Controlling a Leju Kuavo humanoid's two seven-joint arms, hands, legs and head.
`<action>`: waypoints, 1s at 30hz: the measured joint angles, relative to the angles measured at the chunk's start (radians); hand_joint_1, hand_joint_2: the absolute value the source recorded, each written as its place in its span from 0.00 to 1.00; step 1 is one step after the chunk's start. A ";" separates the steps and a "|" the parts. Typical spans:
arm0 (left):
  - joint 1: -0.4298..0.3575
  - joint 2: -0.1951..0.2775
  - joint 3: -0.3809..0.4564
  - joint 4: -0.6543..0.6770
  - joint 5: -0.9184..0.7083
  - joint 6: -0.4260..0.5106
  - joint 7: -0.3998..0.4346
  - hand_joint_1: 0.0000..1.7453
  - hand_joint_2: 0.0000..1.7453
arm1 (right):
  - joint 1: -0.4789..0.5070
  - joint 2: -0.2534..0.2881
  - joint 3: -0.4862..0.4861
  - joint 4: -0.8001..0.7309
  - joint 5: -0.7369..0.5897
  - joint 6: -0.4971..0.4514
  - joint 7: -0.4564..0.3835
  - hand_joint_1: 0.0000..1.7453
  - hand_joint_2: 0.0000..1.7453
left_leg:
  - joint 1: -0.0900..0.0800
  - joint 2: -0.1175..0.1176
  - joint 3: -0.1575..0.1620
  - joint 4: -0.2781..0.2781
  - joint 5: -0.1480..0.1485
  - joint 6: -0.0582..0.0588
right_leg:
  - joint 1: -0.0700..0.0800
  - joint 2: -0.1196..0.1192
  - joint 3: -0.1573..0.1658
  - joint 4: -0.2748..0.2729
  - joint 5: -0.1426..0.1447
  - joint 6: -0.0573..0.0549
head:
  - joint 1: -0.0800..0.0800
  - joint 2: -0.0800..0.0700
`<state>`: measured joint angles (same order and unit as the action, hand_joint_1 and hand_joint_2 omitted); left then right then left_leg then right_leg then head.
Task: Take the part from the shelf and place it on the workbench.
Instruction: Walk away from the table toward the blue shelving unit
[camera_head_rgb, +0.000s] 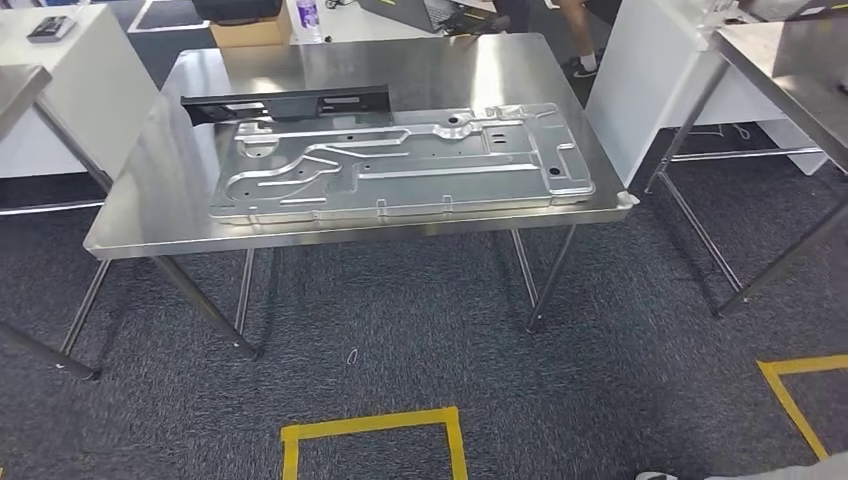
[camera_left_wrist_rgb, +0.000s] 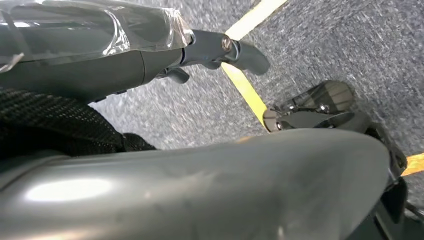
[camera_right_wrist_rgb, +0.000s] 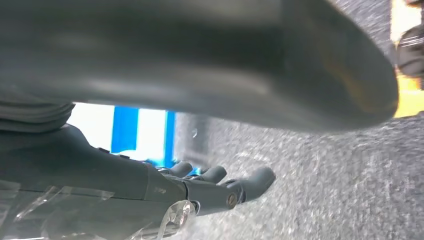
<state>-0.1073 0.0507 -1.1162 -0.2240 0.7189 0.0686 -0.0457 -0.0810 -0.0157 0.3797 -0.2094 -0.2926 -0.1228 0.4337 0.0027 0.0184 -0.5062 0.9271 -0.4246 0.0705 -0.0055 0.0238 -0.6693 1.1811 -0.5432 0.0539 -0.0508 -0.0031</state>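
Note:
A large stamped silver metal part (camera_head_rgb: 400, 165) lies flat on the steel workbench (camera_head_rgb: 160, 215), taking up most of its middle. Behind it, along the far side, lies a long black part (camera_head_rgb: 285, 103). Both my arms hang down at my sides, away from the bench. My left hand (camera_left_wrist_rgb: 200, 50) hangs over grey carpet with its fingers apart and holds nothing. My right hand (camera_right_wrist_rgb: 200, 187) also hangs over the carpet, fingers stretched out side by side, with nothing in it.
A second steel table (camera_head_rgb: 790, 70) stands at the right and a white cabinet (camera_head_rgb: 640, 80) beside the bench. Yellow tape (camera_head_rgb: 370, 425) marks squares on the carpet in front. A person's legs (camera_head_rgb: 580, 40) stand beyond the bench, near a cardboard box (camera_head_rgb: 250, 35) and bottle (camera_head_rgb: 308, 18).

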 joint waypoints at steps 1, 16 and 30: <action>0.001 0.000 0.000 0.000 -0.001 0.000 0.000 0.00 0.00 | 0.000 0.000 0.000 0.000 0.000 0.000 0.000 0.00 0.00 | 0.000 0.015 0.000 0.000 -0.001 -0.001 | -0.004 -0.007 -0.023 0.049 -0.016 0.006 | 0.000 0.000; -0.002 0.004 -0.005 0.000 -0.001 0.000 -0.001 0.00 0.00 | -0.004 0.000 0.000 0.002 -0.001 0.000 0.002 0.00 0.00 | 0.012 -0.006 -0.106 0.299 -0.181 -0.064 | -0.013 0.001 0.100 -0.211 0.117 -0.039 | -0.006 0.000; -0.003 0.002 -0.007 0.000 0.012 -0.004 0.017 0.00 0.00 | -0.001 -0.005 0.000 0.003 0.001 -0.010 -0.020 0.00 0.00 | 0.004 -0.011 0.005 0.015 -0.015 -0.009 | -0.011 0.007 -0.003 -0.020 0.020 0.005 | -0.002 0.000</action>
<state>-0.1098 0.0531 -1.1234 -0.2239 0.7307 0.0646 -0.0289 -0.0822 -0.0212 0.3797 -0.2064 -0.2913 -0.1324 0.4134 0.0071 0.0075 -0.5014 0.9425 -0.4398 0.0619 -0.0161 0.0306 -0.6726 1.1610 -0.5229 0.0592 -0.0524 -0.0032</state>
